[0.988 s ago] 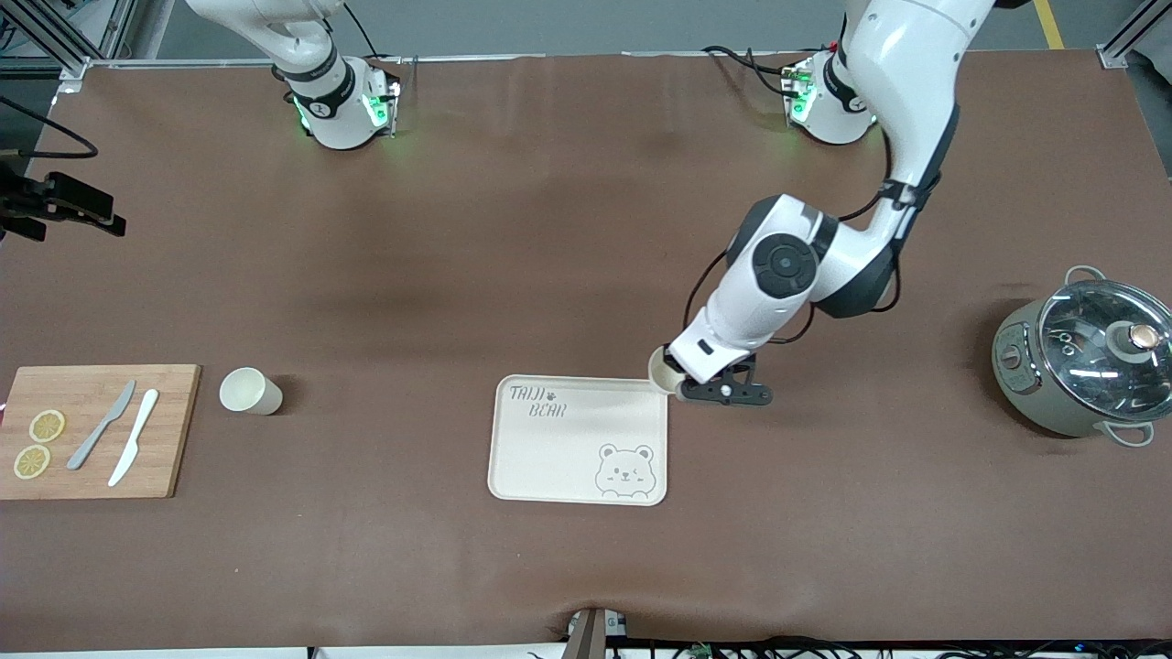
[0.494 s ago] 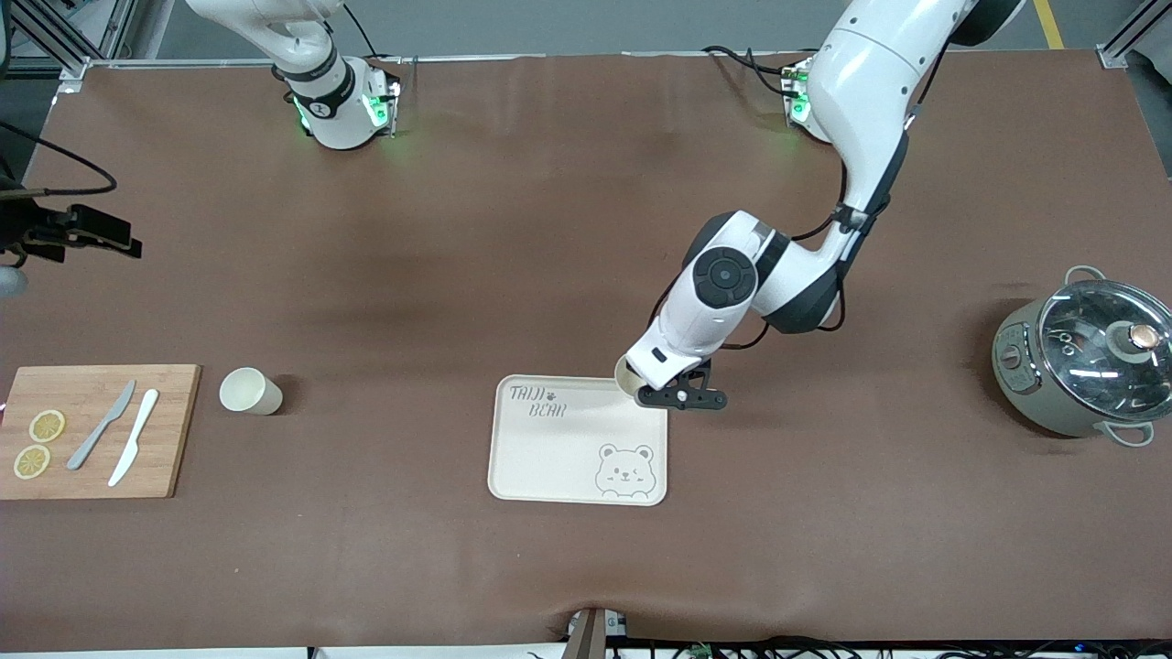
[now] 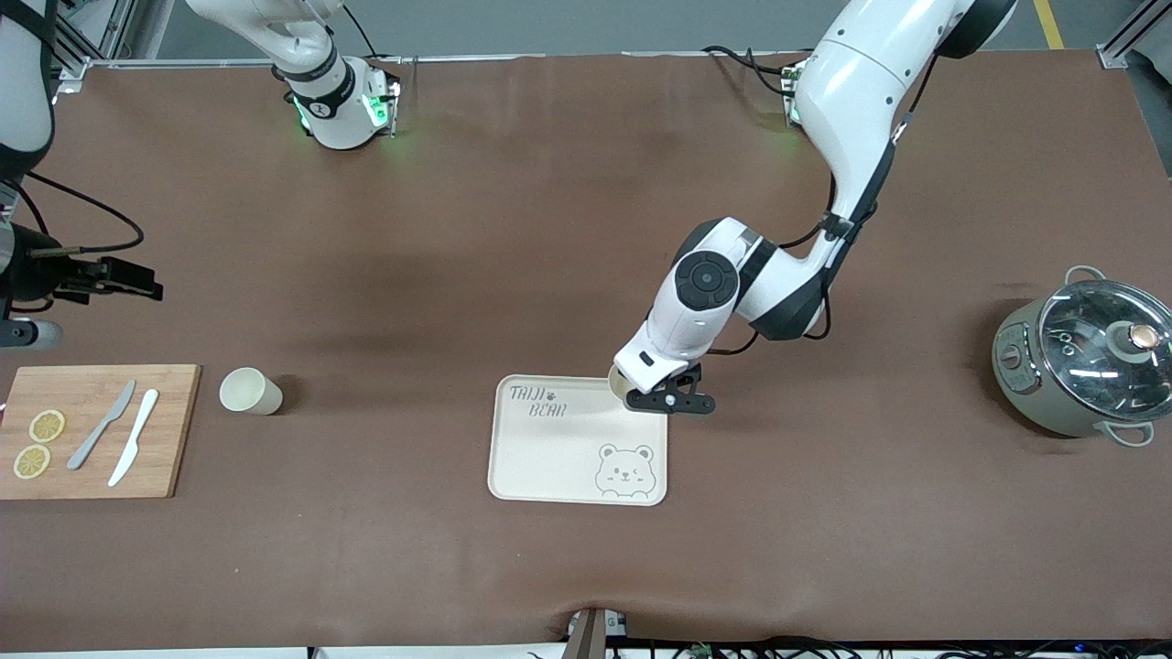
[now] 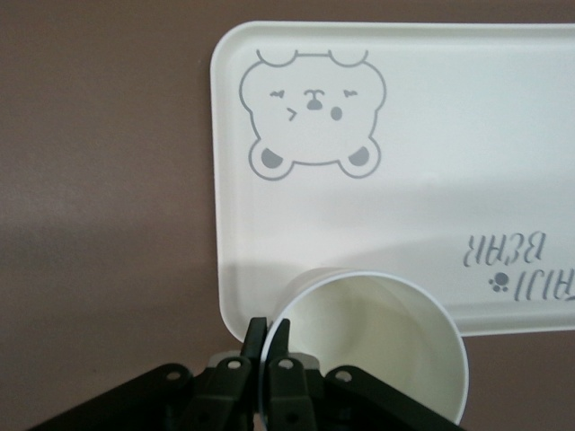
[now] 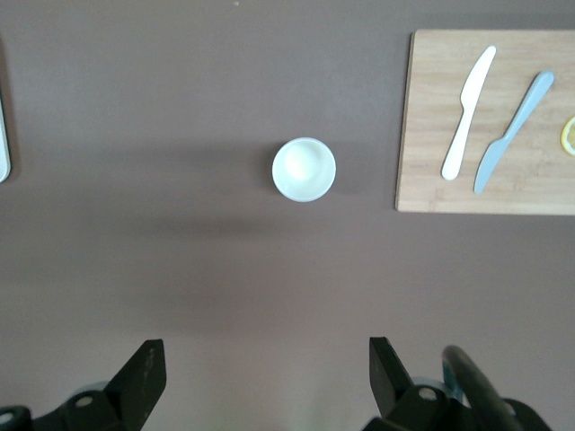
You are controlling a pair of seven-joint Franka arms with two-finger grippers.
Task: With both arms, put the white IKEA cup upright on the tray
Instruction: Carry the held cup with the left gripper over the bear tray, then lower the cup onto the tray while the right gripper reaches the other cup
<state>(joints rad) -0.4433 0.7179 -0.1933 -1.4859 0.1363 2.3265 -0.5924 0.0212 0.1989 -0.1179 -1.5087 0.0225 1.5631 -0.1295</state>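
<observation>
The left gripper pinches the rim of a white cup, one finger inside and one outside. It holds the cup upright, low over the corner of the cream tray nearest the left arm's base. The tray lies on a brown mat that covers the whole table. The right gripper hangs high with its fingers spread wide, above a second white cup standing on the mat. Beside that cup lies a wooden board with two knives and lemon slices. A grey pot with a glass lid sits toward the left arm's end.
</observation>
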